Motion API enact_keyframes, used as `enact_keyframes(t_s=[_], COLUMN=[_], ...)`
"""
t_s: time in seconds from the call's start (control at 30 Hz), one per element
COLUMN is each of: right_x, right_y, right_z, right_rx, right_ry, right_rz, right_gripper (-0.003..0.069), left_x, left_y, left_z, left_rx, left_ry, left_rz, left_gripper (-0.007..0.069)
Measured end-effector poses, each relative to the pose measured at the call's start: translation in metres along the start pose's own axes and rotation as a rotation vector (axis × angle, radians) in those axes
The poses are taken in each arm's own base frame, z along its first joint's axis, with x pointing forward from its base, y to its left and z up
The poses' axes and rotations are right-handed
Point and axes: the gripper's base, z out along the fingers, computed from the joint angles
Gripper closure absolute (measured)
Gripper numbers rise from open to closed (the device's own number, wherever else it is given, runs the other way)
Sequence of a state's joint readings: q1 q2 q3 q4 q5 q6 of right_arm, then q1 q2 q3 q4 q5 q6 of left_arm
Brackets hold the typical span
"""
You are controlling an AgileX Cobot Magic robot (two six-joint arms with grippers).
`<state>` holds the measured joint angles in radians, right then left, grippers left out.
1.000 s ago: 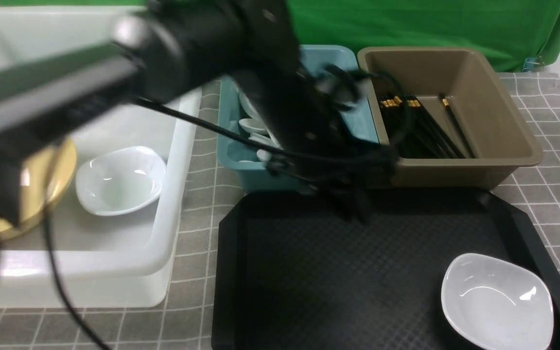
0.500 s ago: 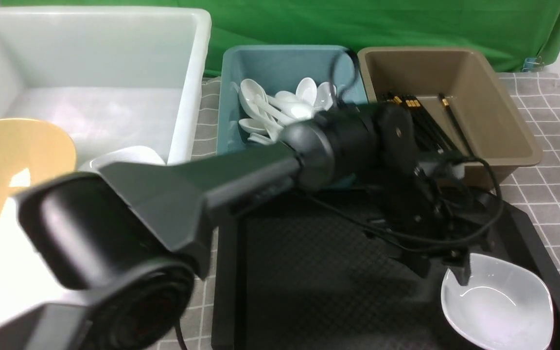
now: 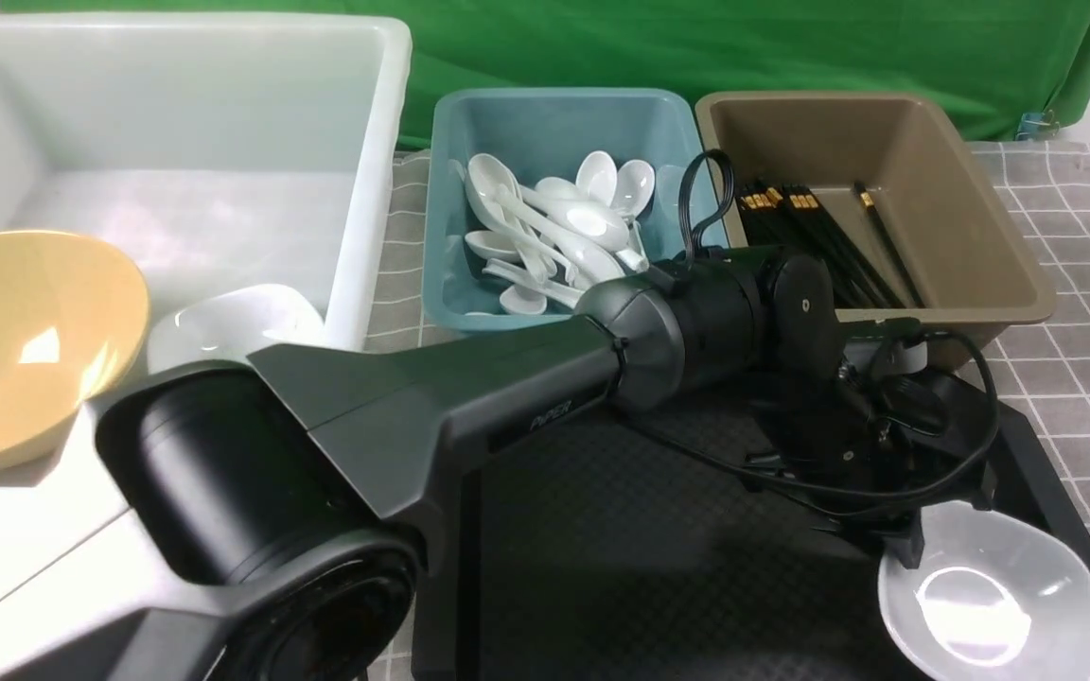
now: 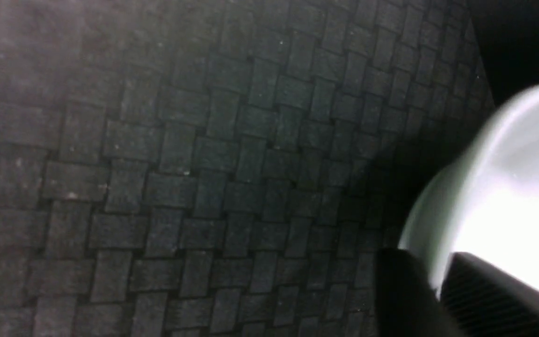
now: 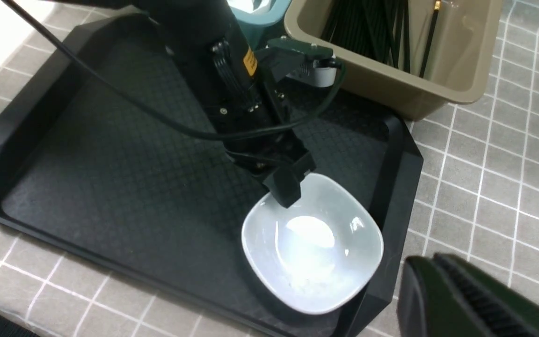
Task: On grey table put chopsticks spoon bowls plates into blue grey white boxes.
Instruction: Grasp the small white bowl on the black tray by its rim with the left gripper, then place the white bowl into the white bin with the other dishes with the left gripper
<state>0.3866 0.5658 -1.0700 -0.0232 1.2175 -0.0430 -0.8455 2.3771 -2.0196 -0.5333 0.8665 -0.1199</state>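
The plate (image 3: 999, 605) is glossy, the black tray (image 3: 602, 549) matt and weave-textured, the grey table (image 3: 1075, 378) cloth.

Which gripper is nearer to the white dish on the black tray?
Left. The left gripper clasps the rim of the white dish; the right gripper hangs apart from it.

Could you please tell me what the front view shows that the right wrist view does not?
Only the front view shows the yellow bowl and a white plate in the white tub, and the spoons in the teal tub; the wrist view catches just corners of those tubs. Only the right wrist view shows the right gripper and the near edge of the black tray. Both show the left gripper at the rim of the second plate on the tray, and the brown-grey tub with the chopsticks.
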Motion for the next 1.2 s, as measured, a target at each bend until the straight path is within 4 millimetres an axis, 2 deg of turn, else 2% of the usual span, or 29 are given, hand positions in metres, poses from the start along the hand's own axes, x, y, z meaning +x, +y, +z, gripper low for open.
enact_keyframes(t_s=[0.07,0.13,0.23,0.3,0.37,0.4,0.43,0.47,0.53,0.6,0.63,0.67,0.7,0.73,0.83,0.87,0.97,1.1,1.2], right_x=[0.000,0.000,0.000,0.000,0.000,0.000,0.000,0.000,0.000,0.000,-0.001,-0.001,-0.002,-0.002,-0.003,-0.004,-0.005,-0.005,-0.005], right_y=[0.000,0.000,0.000,0.000,0.000,0.000,0.000,0.000,0.000,0.000,0.000,0.000,0.000,0.000,0.000,0.000,0.000,0.000,0.000], right_z=[0.000,0.000,0.000,0.000,0.000,0.000,0.000,0.000,0.000,0.000,0.000,0.000,0.000,0.000,0.000,0.000,0.000,0.000,0.000], right_rx=[0.000,0.000,0.000,0.000,0.000,0.000,0.000,0.000,0.000,0.000,0.000,0.001,0.001,0.001,0.002,0.002,0.002,0.002,0.003], right_ry=[0.000,0.000,0.000,0.000,0.000,0.000,0.000,0.000,0.000,-0.003,-0.009,-0.013,-0.019,-0.020,-0.036,-0.040,-0.052,-0.056,-0.056], right_rz=[0.000,0.000,0.000,0.000,0.000,0.000,0.000,0.000,0.000,0.000,0.000,0.000,0.000,0.000,0.000,0.000,0.000,0.000,0.000], right_gripper=[0.0659,0.0659,0.0659,0.0659,0.0659,0.0659,0.0659,0.0659,0.0659,0.0659,0.0659,0.0659,0.0659,0.0659,0.0659,0.0659,0.0659,0.0659,0.0659], left_x=[0.000,0.000,-0.006,-0.017,-0.032,-0.034,-0.042,-0.045,-0.044,-0.034,-0.025,-0.016,-0.007,-0.006,0.021,0.027,0.034,0.031,0.023], left_y=[0.000,0.001,0.004,0.006,0.011,0.012,0.020,0.029,0.042,0.065,0.085,0.098,0.109,0.111,0.157,0.172,0.202,0.228,0.249], left_z=[0.000,-0.002,-0.017,-0.049,-0.101,-0.106,-0.157,-0.199,-0.248,-0.314,-0.353,-0.379,-0.398,-0.402,-0.455,-0.466,-0.474,-0.463,-0.445], left_rx=[0.004,0.008,0.012,0.013,0.018,0.016,0.007,-0.012,-0.048,-0.121,-0.184,-0.229,-0.262,-0.271,-0.383,-0.423,-0.523,-0.621,-0.641], left_ry=[0.006,0.012,0.006,-0.050,-0.141,-0.151,-0.233,-0.296,-0.366,-0.462,-0.509,-0.541,-0.559,-0.569,-0.641,-0.654,-0.618,-0.495,-0.391], left_rz=[-0.008,-0.017,-0.022,-0.004,0.004,0.008,0.008,0.006,-0.003,-0.029,-0.070,-0.101,-0.128,-0.135,-0.271,-0.302,-0.288,-0.117,-0.005], left_gripper=[0.0596,0.0597,0.0600,0.0602,0.0602,0.0602,0.0602,0.0602,0.0602,0.0603,0.0603,0.0603,0.0603,0.0603,0.0603,0.0603,0.0603,0.0603,0.0603])
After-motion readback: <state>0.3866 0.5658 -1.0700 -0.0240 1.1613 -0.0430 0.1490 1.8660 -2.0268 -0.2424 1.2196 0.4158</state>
